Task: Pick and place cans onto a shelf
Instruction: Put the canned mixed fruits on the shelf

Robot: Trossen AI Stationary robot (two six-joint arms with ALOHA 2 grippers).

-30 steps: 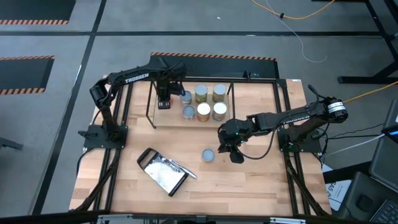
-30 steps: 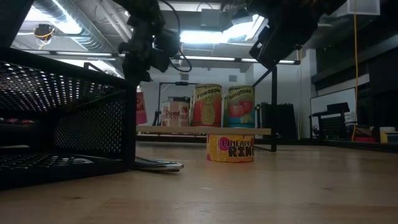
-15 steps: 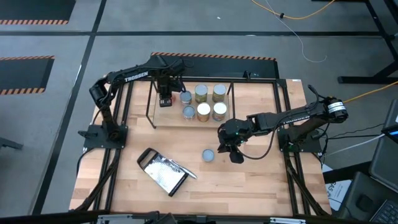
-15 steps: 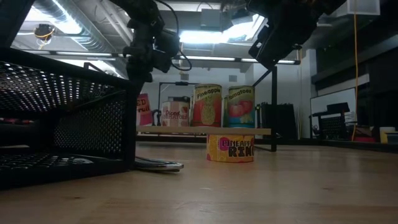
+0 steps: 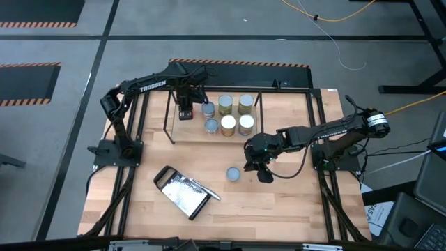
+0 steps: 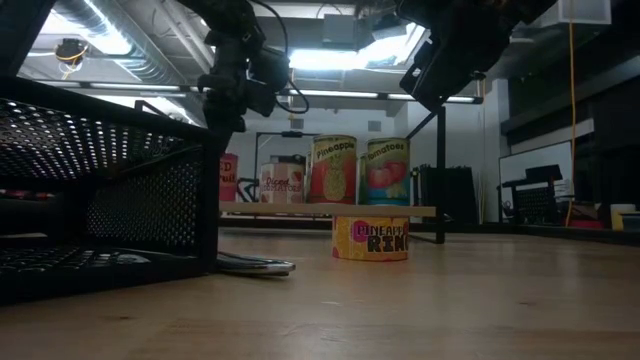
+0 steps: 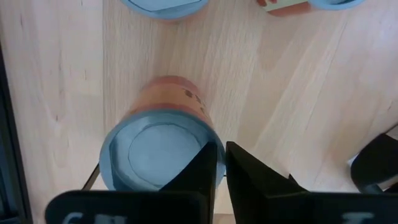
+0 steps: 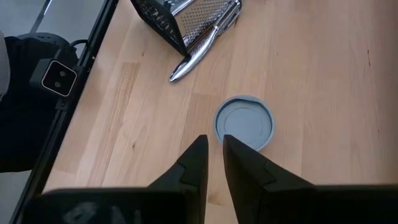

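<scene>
- Loose can [image 5: 233,173] on the desk [image 5: 293,202], just beside right pincer [image 5: 263,171], short and rigid, likely light; smooth wall, best pinched across its sides.
- Right pincer [image 8: 211,163] nearly pressed together, pinching nothing.
- Left pincer [image 5: 185,111] over the shelf [image 5: 169,118] beside a blue-topped can [image 7: 158,152]; grip hard to tell.
- Readable: "Pineapple" [image 6: 335,170], "Tomatoes" [image 6: 384,172], "TROSSEN" on an arm.

Counted: seven cans, one shelf, one grater, two arms.

Six cans [image 5: 228,116] are seen standing on the single shelf [image 5: 259,115] (three in the far row, three in the near row, one blue-grey-topped at the left of each), and a seventh can [image 5: 233,173] is seen alone on the table [image 5: 293,202]. One grater [image 5: 182,193] is counted, and two arms are counted.
</scene>
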